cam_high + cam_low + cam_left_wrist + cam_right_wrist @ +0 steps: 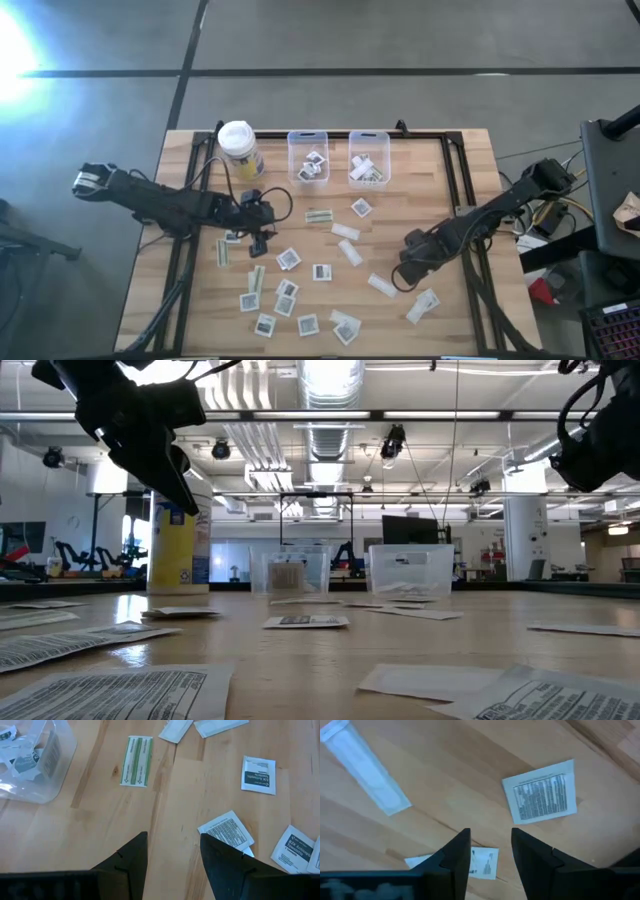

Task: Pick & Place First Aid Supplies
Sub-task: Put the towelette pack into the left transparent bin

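Sorting has begun: few packets lie in the 2 clear bins (308, 143), most packets (321, 272) remain on the tabletop (440, 330).
Left pincer (172, 852) and right pincer (490, 850) hover with jaws apart, holding nothing.

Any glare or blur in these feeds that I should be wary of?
High view: strong glare in the upper left corner, off the table. Low view: bright ceiling lights, arms silhouetted, nearest packets blurred. Right wrist view: soft overall, narrow strip smeared. Left wrist view: sharp, greenish strip legible.
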`<state>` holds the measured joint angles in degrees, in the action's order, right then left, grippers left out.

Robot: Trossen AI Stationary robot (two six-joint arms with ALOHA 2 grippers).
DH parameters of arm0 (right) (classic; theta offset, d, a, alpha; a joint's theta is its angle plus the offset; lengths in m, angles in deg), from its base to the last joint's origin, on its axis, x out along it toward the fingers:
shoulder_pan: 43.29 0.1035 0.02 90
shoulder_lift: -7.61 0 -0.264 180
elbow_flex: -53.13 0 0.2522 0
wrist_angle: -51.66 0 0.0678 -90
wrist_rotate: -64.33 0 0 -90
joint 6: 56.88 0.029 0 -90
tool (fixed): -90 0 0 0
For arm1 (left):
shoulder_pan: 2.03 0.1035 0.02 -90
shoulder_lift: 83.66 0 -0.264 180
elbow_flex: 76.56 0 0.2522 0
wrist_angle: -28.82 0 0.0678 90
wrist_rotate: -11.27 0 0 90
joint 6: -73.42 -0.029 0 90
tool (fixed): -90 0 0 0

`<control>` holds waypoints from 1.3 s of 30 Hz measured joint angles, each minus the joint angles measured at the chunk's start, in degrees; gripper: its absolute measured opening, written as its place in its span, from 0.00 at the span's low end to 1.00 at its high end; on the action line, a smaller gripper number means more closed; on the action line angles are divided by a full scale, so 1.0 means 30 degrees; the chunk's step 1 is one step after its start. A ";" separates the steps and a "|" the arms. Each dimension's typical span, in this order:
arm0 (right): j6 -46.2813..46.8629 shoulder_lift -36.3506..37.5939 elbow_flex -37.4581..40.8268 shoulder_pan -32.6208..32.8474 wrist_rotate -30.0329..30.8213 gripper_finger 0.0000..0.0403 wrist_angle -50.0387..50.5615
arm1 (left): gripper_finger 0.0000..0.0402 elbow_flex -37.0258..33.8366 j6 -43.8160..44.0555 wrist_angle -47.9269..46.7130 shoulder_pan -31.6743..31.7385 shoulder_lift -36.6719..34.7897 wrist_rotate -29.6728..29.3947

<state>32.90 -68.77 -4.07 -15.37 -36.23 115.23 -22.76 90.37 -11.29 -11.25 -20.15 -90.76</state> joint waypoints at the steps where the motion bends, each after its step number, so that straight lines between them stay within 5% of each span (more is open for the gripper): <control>1: 0.0117 0.0000 0.0110 0.0000 0.0054 0.36 -0.0013 | 0.43 0.0000 0.0000 0.0000 0.0000 0.0000 0.0000; 23: -0.0141 0.0000 0.2113 -0.0007 0.0515 0.30 -0.0981 | 0.43 0.0000 -0.0007 0.0080 0.0000 0.0007 0.0007; 30: -0.4605 0.0000 0.1692 -0.0010 0.1603 0.30 -0.4068 | 0.43 0.0000 -0.0007 0.0080 0.0000 0.0007 0.0000; 39: -1.1680 0.0000 0.0644 -0.0022 0.2105 0.25 -0.0713 | 0.43 0.0000 -0.0007 0.0080 0.0000 0.0007 -0.0007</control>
<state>-2.14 -68.77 -2.14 -15.44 -29.91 113.09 -22.76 90.35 -11.05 -11.25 -20.13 -90.78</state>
